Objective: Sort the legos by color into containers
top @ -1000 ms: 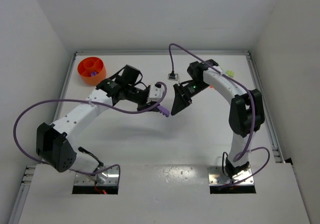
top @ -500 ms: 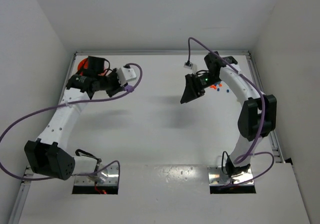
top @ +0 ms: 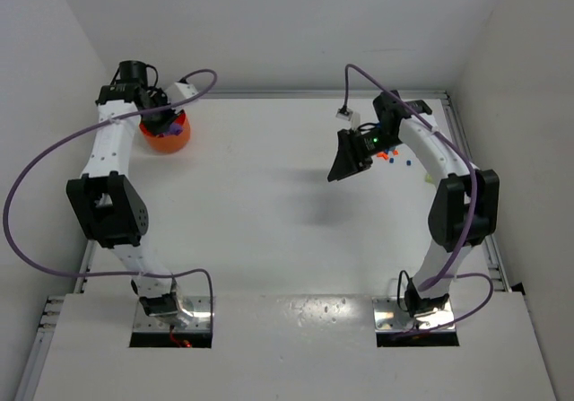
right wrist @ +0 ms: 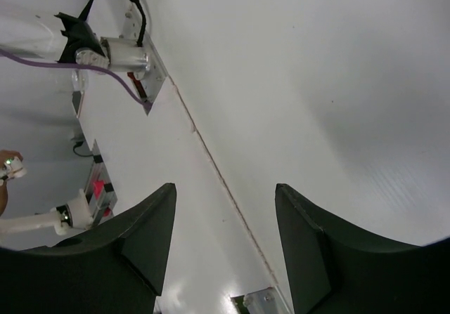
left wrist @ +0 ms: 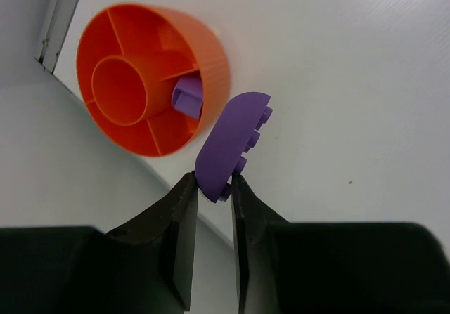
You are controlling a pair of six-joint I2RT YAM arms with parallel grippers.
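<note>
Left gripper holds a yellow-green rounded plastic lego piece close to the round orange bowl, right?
Not quite: the rounded plastic lego piece pinched in the left gripper is purple, not yellow-green, as the left wrist view shows. It is close to the round orange bowl.

A robotics lab bench: 2 arms (top: 103, 208) bolted to a white table (top: 269, 239), boxed by white walls (top: 269, 24).

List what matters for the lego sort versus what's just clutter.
Job: orange bowl, purple brick inside it, purple piece pinched in left gripper, loose bricks by right arm.
Clutter: purple cable, arm base plates.
</note>
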